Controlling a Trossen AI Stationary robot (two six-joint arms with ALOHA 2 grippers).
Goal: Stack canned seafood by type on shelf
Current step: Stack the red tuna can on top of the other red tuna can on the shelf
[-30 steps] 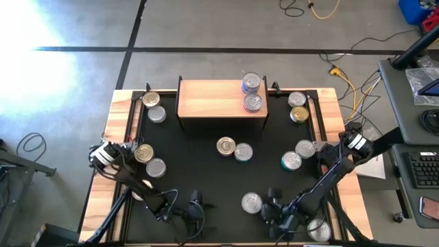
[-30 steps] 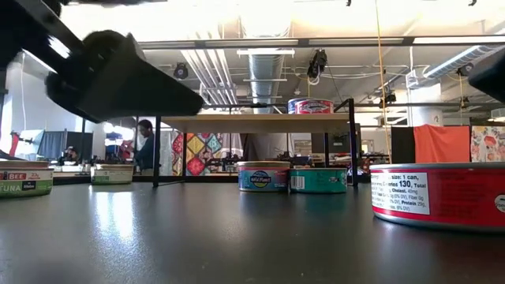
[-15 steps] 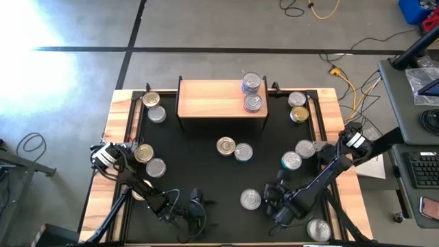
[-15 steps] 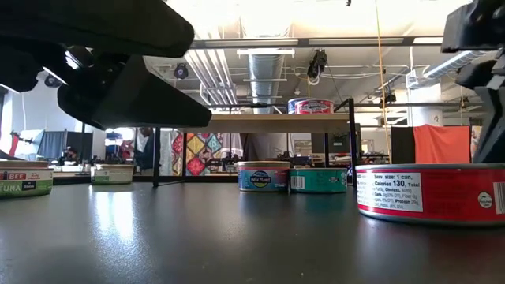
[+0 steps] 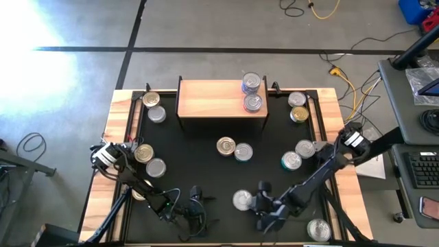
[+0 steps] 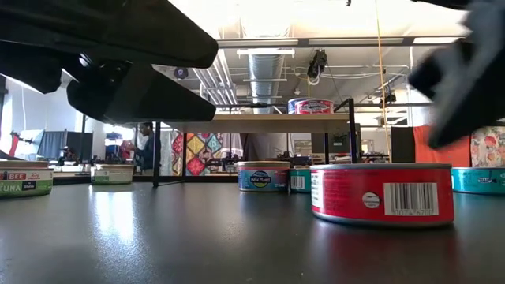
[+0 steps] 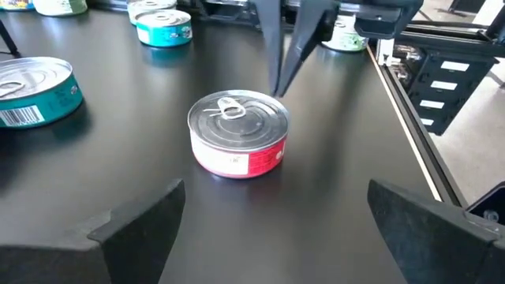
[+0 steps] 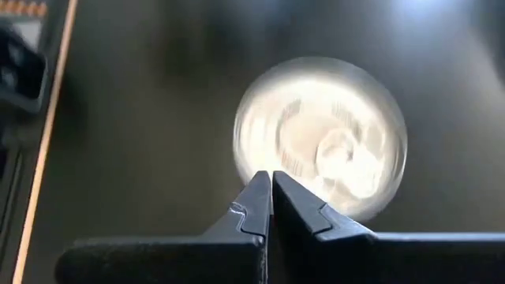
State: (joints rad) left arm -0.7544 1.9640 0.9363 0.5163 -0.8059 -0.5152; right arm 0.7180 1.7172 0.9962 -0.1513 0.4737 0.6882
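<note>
Red-labelled can (image 5: 241,200): your six o'clock on the table (image 5: 206,165), silver lid up.
Right gripper (image 5: 255,204): fingers pressed together, tips against its side.
Left gripper (image 5: 193,206): fingers spread wide, empty, facing it.

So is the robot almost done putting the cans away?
Not nearly. Only three cans sit on the shelf. Now the right gripper, fingers shut, is beside a red can, and the left gripper waits open on its other side. About a dozen cans remain on the black table.

A green-labelled can (image 6: 24,178) at the table's edge reads "BEE" and "UNA".
</note>
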